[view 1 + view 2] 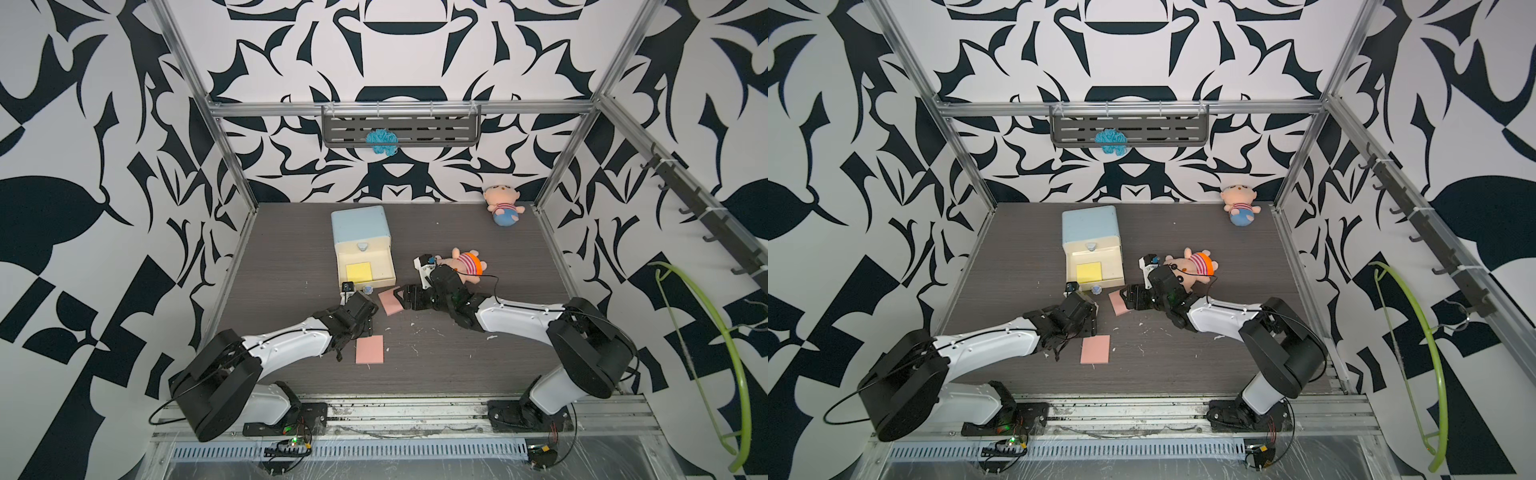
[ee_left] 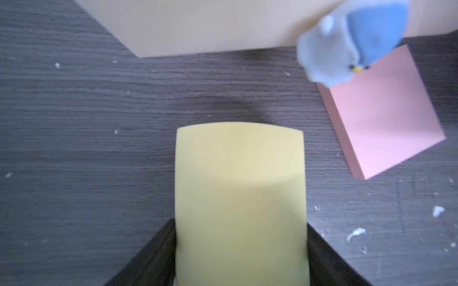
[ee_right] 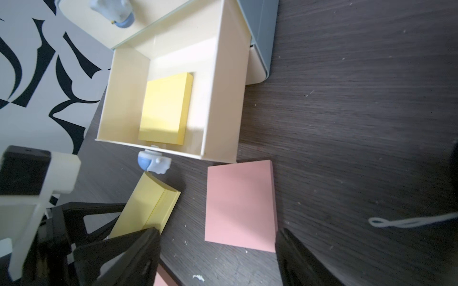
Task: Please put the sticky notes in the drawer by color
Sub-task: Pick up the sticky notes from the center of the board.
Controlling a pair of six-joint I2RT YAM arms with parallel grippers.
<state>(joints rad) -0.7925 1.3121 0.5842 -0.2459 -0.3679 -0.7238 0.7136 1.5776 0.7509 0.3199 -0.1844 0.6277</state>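
Drawer chest (image 1: 360, 224) stands on the dark table (image 1: 291, 257), left of centre and towards the far side. One cream drawer (image 1: 381, 268) is pulled out towards the near side, and a closed front with its knob shows above it. One yellow pad (image 1: 359, 272) lies flat inside the open drawer, at its left.

Left gripper (image 2: 240, 224) sits just near of the open drawer's knob (image 1: 368, 289). It is clamped on a second yellow pad (image 2: 239, 173), which fills the gap between both black fingers and juts out towards the drawer front, clear of the table.

A pink pad (image 1: 390, 302) lies flat on the table, just near of the drawer's right front corner. Right gripper (image 3: 218, 232) is released, with its jaws spread wide. The near edge of this pad shows between them. Contact with the pad cannot be judged.

Another pink pad (image 1: 369, 350) lies flat further towards the near side, beside the left arm's wrist.

Striped plush doll (image 1: 467, 266) lies right of the drawer, behind the right wrist. A similar doll (image 1: 503, 205) sits at the far right corner.
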